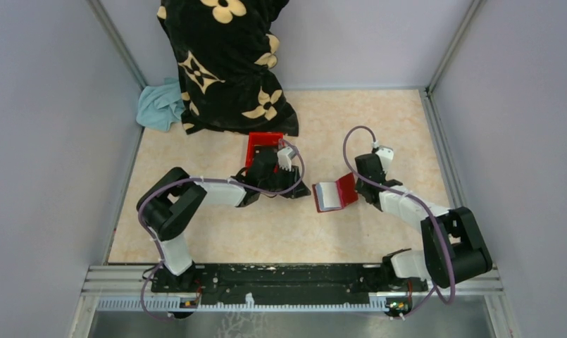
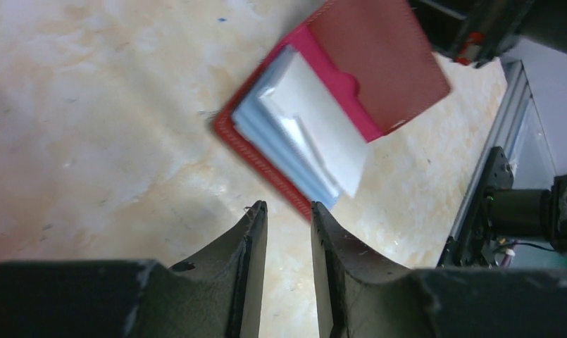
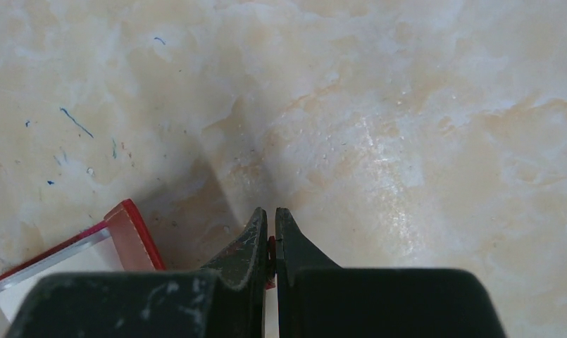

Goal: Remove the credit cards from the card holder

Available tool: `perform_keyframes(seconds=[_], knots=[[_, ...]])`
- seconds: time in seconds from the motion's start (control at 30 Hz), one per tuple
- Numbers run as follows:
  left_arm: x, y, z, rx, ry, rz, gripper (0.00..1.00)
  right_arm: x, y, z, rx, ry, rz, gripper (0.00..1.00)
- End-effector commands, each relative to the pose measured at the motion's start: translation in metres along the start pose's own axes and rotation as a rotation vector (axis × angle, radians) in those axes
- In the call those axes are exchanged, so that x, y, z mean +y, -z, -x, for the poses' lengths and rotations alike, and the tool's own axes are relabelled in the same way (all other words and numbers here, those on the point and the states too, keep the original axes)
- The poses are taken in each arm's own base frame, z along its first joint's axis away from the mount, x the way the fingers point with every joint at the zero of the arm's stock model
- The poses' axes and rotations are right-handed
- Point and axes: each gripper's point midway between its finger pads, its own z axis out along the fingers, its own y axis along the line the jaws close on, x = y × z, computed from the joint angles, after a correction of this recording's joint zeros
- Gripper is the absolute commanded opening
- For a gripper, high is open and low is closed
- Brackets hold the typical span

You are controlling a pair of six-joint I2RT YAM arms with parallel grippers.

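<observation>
Card holder lies open on the table between the arms, credit cards stacked in it, none out yet. Right gripper is clamped tight on a red sliver, the flap edge we think, pinning it. Left gripper: jaws narrow and empty, just short of the stack. Next move, in our view: line up on the top card's protruding end, pinch, slide it out.

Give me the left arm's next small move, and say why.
Probably ease the left gripper forward until its parted, empty jaws straddle the near edge of the credit cards, ready to pinch. The card holder lies open with the cards stacked in it, and the right gripper is shut on its flap, seemingly steadying it.
</observation>
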Motion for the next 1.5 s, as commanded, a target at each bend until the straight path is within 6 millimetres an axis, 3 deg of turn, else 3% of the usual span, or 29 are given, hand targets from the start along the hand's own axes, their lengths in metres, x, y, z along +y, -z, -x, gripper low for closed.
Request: perform_keyframes(seconds=[0.0, 0.1, 0.23, 0.43, 0.67, 0.8, 0.87, 1.1, 1.33, 1.47], knots=[[-0.059, 0.004, 0.013, -0.057, -0.167, -0.174, 0.36, 0.012, -0.005, -0.017, 0.044, -0.046, 0.078, 0.00], [-0.080, -0.001, 0.005, -0.043, -0.230, -0.218, 0.37, 0.020, -0.007, -0.035, 0.093, -0.058, 0.138, 0.00], [-0.094, 0.000, 0.002, -0.036, -0.221, -0.288, 0.40, 0.028, -0.006, -0.050, 0.133, -0.078, 0.197, 0.00], [-0.081, -0.016, -0.008, 0.012, -0.200, -0.221, 0.40, 0.041, 0.001, -0.058, 0.150, -0.082, 0.261, 0.00], [-0.059, -0.034, -0.020, 0.052, -0.143, -0.119, 0.37, 0.060, 0.031, -0.032, 0.021, -0.132, 0.439, 0.00], [-0.048, -0.040, -0.024, 0.074, -0.121, -0.068, 0.35, 0.055, 0.045, -0.009, -0.066, -0.119, 0.441, 0.25], [-0.041, -0.043, -0.026, 0.087, -0.121, -0.034, 0.34, 0.051, 0.050, 0.001, -0.093, -0.101, 0.420, 0.27], [-0.029, -0.048, -0.029, 0.119, -0.122, 0.029, 0.33, 0.057, 0.068, 0.022, -0.141, -0.101, 0.460, 0.14], [-0.025, -0.049, -0.031, 0.133, -0.122, 0.041, 0.33, 0.062, 0.085, 0.038, -0.190, -0.104, 0.510, 0.15], [-0.034, -0.046, -0.031, 0.137, -0.132, -0.004, 0.27, 0.073, 0.087, 0.033, -0.171, -0.093, 0.575, 0.14]])
